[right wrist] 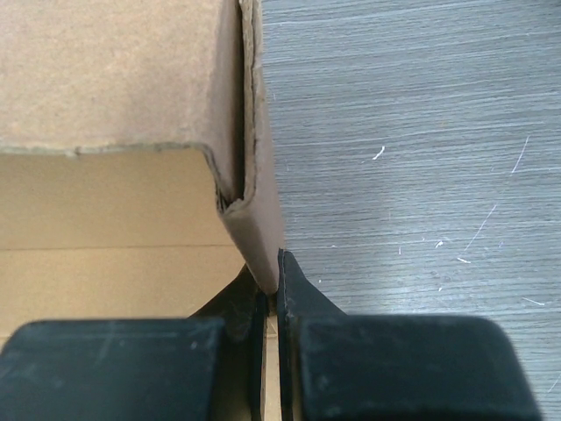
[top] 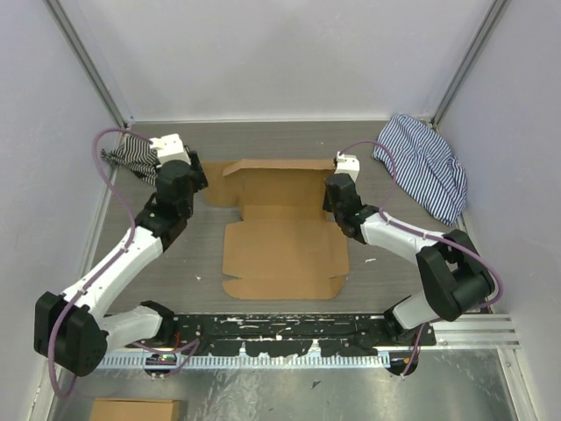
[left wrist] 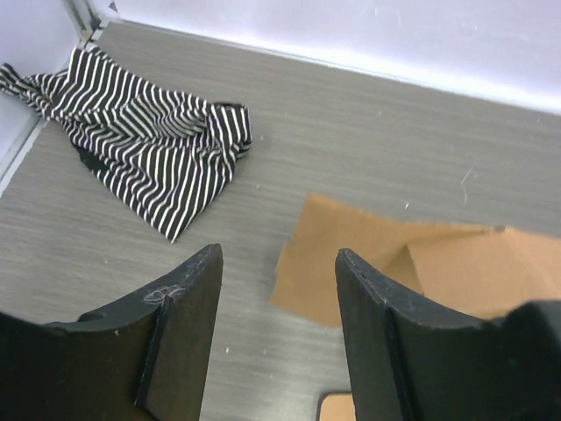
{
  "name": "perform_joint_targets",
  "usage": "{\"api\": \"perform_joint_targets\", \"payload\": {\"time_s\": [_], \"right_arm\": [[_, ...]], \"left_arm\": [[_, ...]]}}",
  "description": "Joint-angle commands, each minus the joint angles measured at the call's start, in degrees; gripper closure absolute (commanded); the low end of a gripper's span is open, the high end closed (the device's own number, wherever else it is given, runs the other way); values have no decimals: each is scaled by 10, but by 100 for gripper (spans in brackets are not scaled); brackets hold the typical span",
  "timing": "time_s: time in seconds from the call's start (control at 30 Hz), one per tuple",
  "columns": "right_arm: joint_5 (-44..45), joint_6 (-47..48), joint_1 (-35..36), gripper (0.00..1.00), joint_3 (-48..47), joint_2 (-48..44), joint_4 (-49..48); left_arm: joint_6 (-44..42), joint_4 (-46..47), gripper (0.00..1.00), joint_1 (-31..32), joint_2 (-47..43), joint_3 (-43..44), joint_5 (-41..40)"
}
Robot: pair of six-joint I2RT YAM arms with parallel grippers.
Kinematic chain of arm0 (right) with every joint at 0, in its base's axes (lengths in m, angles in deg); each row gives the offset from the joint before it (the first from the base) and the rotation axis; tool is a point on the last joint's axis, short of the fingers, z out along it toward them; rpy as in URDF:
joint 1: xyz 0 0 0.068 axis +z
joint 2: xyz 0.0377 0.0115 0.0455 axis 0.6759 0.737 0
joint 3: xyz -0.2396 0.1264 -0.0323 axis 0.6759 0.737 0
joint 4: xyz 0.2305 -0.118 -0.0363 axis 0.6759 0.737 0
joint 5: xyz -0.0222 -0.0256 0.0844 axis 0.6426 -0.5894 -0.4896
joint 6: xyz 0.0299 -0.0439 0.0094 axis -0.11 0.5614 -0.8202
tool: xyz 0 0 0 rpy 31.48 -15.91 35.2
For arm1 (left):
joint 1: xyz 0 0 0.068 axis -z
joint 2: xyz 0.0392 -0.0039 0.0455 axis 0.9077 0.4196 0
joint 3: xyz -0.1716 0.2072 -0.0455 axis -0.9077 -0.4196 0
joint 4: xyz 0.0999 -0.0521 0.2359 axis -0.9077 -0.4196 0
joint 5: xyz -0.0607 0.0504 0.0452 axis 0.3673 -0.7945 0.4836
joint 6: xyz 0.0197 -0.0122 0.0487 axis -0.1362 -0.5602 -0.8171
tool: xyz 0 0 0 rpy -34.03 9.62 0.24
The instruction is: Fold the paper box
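My right pincer [right wrist: 273, 276] clamps a raised wall of the paper box [top: 282, 250] while my left pincer [left wrist: 279, 263] gapes empty beside it.

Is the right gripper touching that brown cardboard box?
Touching: the right wrist view shows the right gripper shut on an upright flap of the brown cardboard box.

The left arm [top: 118, 259] and right arm [top: 390, 231] have white tubular links joined by bulky black joints, each trailed by a looping mauve cable [top: 96, 154]. A white camera block [top: 168, 146] caps each wrist. The left gripper [left wrist: 279, 254] has matte black, wedge-shaped fingers [left wrist: 180, 338] with pale scuffs.
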Motion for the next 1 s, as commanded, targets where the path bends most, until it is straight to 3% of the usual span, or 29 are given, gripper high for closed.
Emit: {"api": "perform_joint_targets", "payload": {"time_s": [0.0, 0.2, 0.57, 0.97], "right_arm": [[-23, -13, 3, 99, 2, -16, 15], [-38, -10, 3, 99, -14, -5, 21], [-48, -6, 3, 99, -15, -5, 23], [-62, -4, 3, 99, 7, -12, 14]], "left_arm": [[58, -11, 40, -37, 30, 50, 138], [114, 33, 53, -37, 28, 12, 265], [134, 56, 55, -37, 31, -34, 264], [163, 71, 59, -33, 99, 14, 311]]}}
